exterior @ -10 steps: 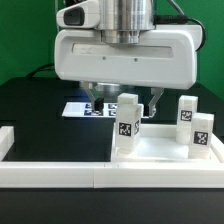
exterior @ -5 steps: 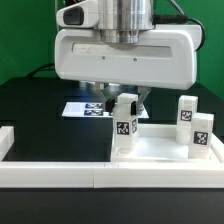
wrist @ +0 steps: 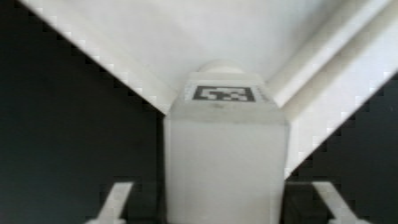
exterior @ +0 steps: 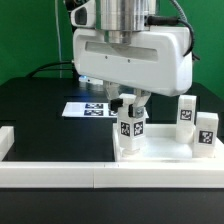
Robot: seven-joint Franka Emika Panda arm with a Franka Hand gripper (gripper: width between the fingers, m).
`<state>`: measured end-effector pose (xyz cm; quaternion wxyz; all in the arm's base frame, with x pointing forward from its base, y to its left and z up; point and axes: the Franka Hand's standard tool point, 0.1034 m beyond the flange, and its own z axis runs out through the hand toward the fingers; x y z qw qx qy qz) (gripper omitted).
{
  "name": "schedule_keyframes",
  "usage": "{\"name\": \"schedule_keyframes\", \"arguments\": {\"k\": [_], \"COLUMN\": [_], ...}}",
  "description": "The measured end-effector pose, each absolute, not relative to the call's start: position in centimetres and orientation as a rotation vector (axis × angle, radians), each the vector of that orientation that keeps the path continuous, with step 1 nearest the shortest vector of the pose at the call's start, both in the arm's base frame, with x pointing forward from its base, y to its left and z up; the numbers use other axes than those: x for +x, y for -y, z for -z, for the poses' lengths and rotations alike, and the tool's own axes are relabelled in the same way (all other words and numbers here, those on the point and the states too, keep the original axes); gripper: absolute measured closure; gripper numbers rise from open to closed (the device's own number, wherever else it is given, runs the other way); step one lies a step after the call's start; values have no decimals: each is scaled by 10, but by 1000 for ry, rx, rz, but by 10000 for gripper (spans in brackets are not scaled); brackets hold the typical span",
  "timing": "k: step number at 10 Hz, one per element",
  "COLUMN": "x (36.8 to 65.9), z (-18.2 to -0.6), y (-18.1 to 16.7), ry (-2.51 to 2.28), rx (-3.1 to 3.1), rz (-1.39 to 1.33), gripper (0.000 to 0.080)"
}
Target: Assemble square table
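A white leg block (exterior: 130,132) with a black-and-white tag stands upright at the near left corner of the square table top (exterior: 160,152), a white tray with a raised rim. My gripper (exterior: 131,104) comes down from above, shut on the leg's upper end with a finger on each side. In the wrist view the leg (wrist: 222,150) fills the gap between the fingers (wrist: 119,200), and its tag faces the camera. The tray's white floor (wrist: 169,30) spreads out beyond it. Two more tagged legs (exterior: 187,112) (exterior: 205,135) stand on the tray at the exterior view's right.
The marker board (exterior: 84,108) lies on the black table behind the gripper. A long white border rail (exterior: 55,172) runs along the front, with another rail piece (exterior: 8,140) at the exterior view's left.
The jaws have closed from wide open onto the leg. The hand has since turned about its vertical axis, the leg with it.
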<state>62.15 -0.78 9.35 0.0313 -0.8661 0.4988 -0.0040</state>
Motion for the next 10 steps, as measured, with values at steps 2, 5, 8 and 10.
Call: {"name": "schedule_keyframes", "arguments": {"k": [2, 5, 8, 10], "x": [624, 623, 623, 620], "z": [-92, -93, -92, -93], "y": [10, 7, 6, 2], "ry": [-1869, -2202, -2222, -2050], "rx": [-2323, -2008, -1988, -2235], "rz": [56, -8, -14, -39], "gripper": [511, 511, 504, 294]}}
